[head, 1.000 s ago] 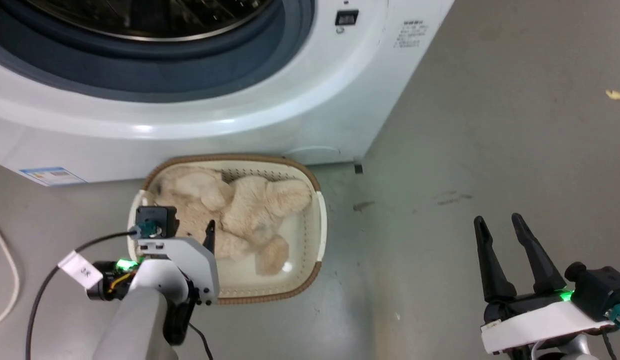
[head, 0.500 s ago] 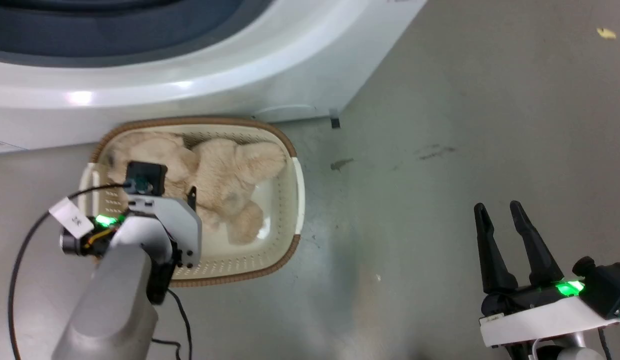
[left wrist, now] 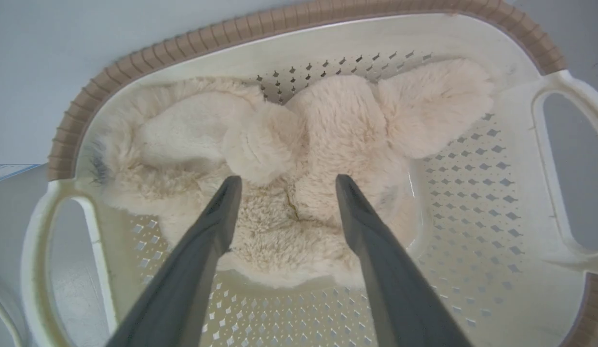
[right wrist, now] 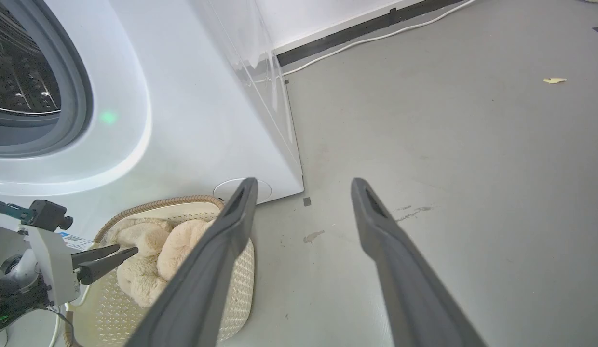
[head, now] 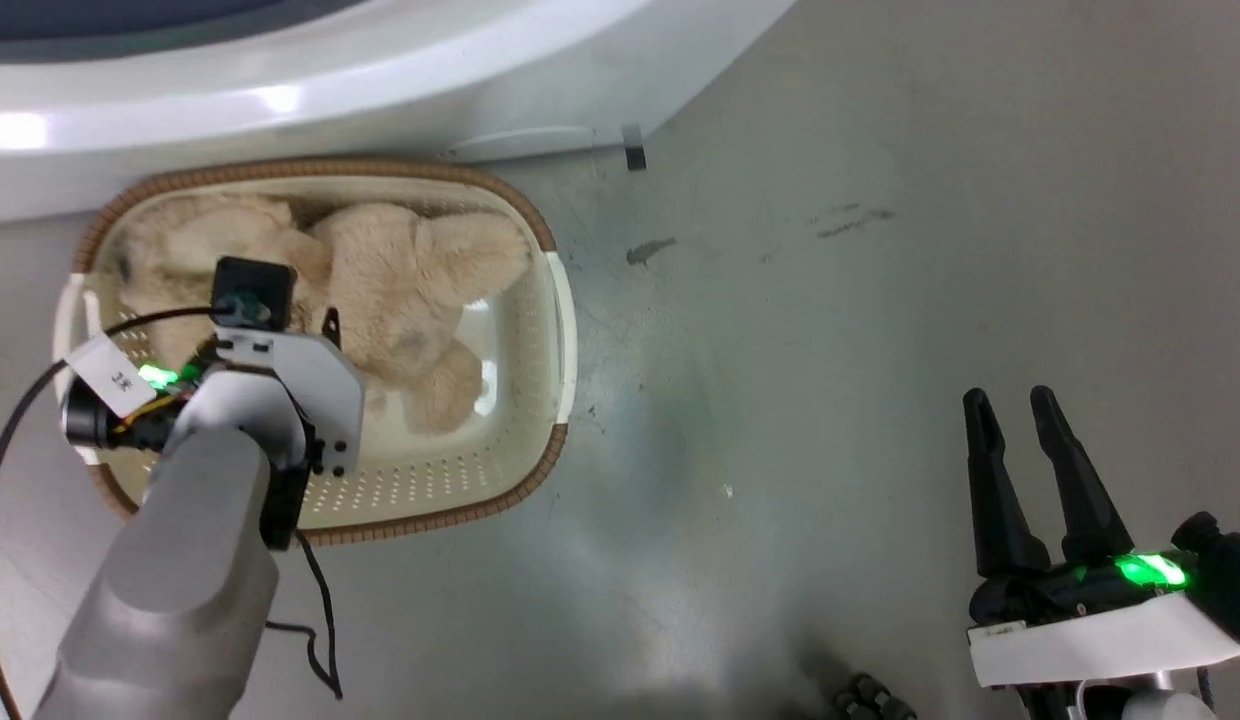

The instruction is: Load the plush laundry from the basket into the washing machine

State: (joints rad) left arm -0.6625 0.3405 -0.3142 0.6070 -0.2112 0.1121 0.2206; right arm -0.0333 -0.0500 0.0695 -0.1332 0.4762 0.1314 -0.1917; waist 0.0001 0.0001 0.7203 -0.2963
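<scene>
Zero loaded so far, looks like: plush (left wrist: pixel 289 159) all in basket (head: pixel 540 470), on floor right up against washer (head: pixel 280 90). Grab, lift and stuffing it in all still to do.

Left gripper (left wrist: pixel 284 180) above plush middle, fingers spread, nothing pinched. Tips still well above fur, on way down.

Right gripper (head: pixel 1010 400) well off to side over bare floor, fingers apart, empty.

Plush lies lengthwise along basket, parallel to washer front. Dark-eyed end seems toward robot's left, limbs flopped right.
</scene>
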